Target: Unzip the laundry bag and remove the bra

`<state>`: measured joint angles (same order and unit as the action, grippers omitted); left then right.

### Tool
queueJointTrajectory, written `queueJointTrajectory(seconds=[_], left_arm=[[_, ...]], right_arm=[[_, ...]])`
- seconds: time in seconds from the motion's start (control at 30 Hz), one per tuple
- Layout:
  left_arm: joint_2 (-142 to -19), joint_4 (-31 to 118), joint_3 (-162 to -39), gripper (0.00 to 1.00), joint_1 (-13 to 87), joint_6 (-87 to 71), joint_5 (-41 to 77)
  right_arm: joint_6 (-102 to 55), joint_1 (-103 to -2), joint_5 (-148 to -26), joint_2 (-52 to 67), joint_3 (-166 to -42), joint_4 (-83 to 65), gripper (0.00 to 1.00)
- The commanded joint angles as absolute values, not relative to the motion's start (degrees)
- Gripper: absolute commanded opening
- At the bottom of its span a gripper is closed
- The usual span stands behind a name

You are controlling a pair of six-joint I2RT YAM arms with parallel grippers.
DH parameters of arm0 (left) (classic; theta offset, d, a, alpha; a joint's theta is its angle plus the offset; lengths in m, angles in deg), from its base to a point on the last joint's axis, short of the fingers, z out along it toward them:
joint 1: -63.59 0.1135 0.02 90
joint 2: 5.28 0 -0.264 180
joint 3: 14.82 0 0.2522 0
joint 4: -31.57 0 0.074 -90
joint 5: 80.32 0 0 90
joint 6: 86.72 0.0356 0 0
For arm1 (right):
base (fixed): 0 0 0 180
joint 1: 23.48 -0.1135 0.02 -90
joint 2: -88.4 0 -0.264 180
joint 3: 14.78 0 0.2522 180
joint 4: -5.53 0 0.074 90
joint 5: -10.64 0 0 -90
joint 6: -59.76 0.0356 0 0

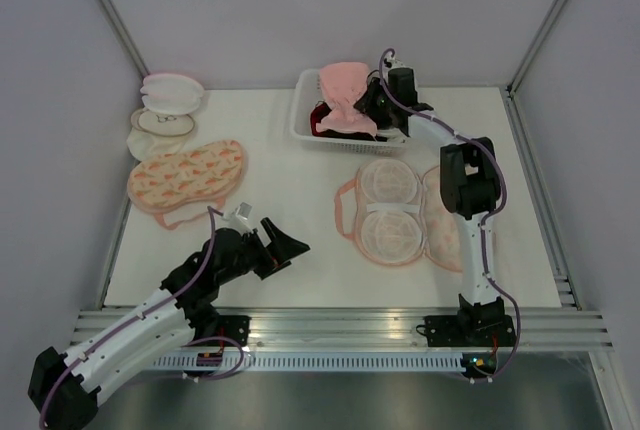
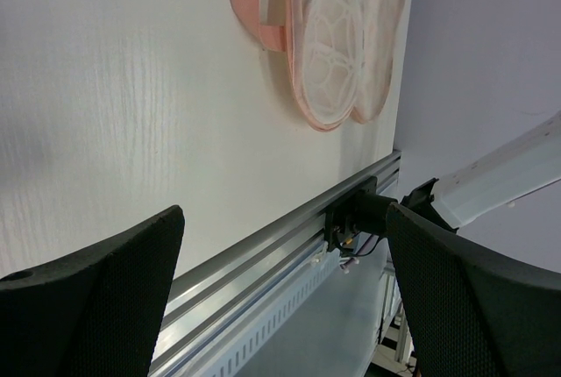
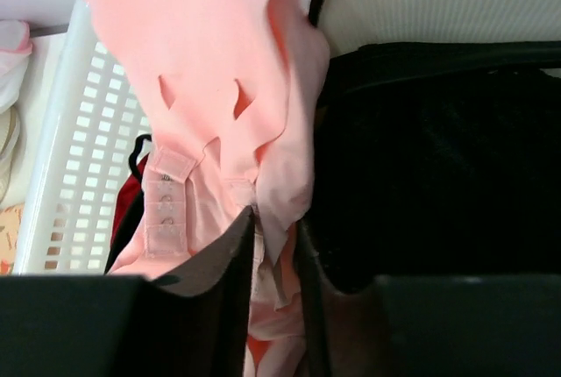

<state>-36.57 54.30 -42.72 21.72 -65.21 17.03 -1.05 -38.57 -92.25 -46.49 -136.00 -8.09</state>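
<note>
Low by the near rail (image 1: 350, 325), left gripper (image 1: 284, 240) spread wide above the table (image 1: 290, 175), holding nothing. Mid-table at right, laundry bag (image 1: 385, 185) lying unzipped and flat, white mesh lining up. At the far edge, right gripper (image 3: 276, 224) over white basket (image 1: 303, 122), jaws a narrow slit apart with folds of pale pink bra (image 1: 343, 88) between; pinched or loose, impossible to tell. Bra draped over dark garments (image 3: 438, 158) in the basket.

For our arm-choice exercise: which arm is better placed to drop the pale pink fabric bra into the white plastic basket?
Right: the right gripper pinches the pale pink fabric bra over the white plastic basket; the left gripper hovers open, far off.
</note>
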Motion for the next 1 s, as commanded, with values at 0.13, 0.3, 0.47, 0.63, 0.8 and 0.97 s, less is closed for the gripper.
queueJointTrajectory(seconds=[0.13,0.3,0.47,0.63,0.8,0.97], left_arm=[[-33.58,55.87,-42.47,0.99,21.84,-64.31,16.36],[-31.73,57.37,-42.65,0.99,21.84,-64.31,15.83],[-30.77,57.81,-42.74,0.99,21.84,-64.13,15.92],[-30.68,57.81,-42.65,1.0,21.84,-63.87,16.09],[-30.5,57.37,-42.12,1.0,21.84,-63.69,16.97],[-31.29,54.65,-40.63,1.0,21.84,-64.04,19.6]], right_arm=[[-3.08,-37.98,-96.4,-39.92,-137.16,-6.99,0.47],[-3.87,-37.81,-97.03,-34.14,-138.4,-6.47,0.51],[-7.38,-37.72,-88.61,-25.6,-135.42,-13.39,0.71],[-6.52,-37.8,-63.24,-13.04,-127.09,-28.58,0.8],[-1.61,-35.79,-41.84,-1.52,-109.68,-39.32,0.98],[1.31,-21.59,-48.94,8.22,-90.26,-38.73,0.98]])
